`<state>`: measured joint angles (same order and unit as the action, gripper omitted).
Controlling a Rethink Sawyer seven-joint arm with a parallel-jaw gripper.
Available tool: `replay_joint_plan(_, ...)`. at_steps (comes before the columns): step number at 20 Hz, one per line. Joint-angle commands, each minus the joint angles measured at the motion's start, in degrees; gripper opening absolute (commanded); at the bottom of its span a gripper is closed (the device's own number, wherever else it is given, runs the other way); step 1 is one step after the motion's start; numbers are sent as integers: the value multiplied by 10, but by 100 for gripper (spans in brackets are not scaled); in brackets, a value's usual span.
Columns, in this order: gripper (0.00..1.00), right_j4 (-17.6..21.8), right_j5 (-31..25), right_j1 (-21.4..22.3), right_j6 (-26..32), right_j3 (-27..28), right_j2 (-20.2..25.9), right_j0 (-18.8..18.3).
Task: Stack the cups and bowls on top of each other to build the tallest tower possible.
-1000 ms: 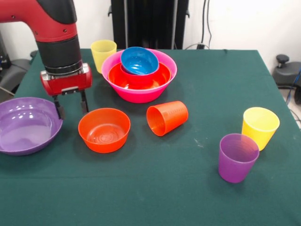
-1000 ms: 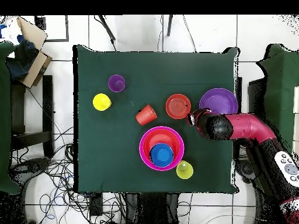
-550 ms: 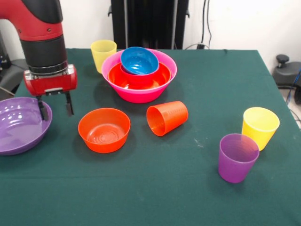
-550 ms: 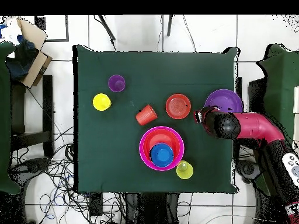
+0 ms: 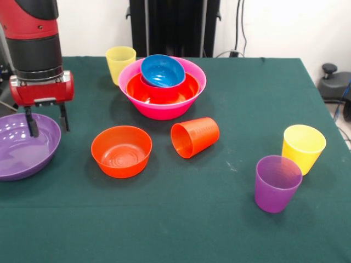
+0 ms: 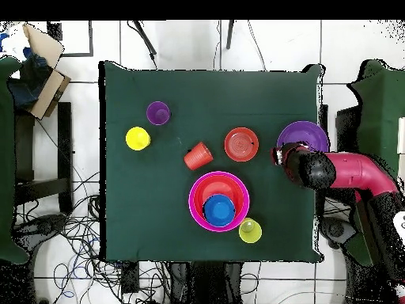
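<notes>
The gripper point(image 5: 46, 119) has slid sideways from beside the small orange plastic bowl point(image 5: 121, 150) to straddle the wide shallow purple bowl's point(image 5: 22, 150) rim, fingers point(image 5: 64, 117) spread and empty, apparently lining up a grasp; the pink-based tower point(image 5: 162, 87) waits well apart.

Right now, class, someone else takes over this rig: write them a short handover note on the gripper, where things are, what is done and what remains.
Gripper: open, empty, straddling the rim of the wide purple bowl at the table edge.
Tower: big pink bowl holding a wide orange bowl and a smaller red one, with a blue bowl tilted on top.
Loose: small orange bowl upright; orange cup on its side; one yellow cup behind the tower; another yellow cup and the purple cup standing together.
Done: four bowls visibly nested.
Left: purple bowl, small orange bowl, all four cups.
</notes>
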<state>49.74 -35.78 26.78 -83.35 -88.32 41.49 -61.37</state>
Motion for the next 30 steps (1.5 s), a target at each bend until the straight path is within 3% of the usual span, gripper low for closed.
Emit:
replay_joint_plan(1,100,26,-24,-4,101,22,-21,15)
replay_joint_plan(9,100,48,-8,-97,138,85,-22,11)
replay_joint_plan(13,100,53,-2,-121,148,103,-21,12)
replay_joint_plan(30,100,57,5,-129,145,106,-22,15)
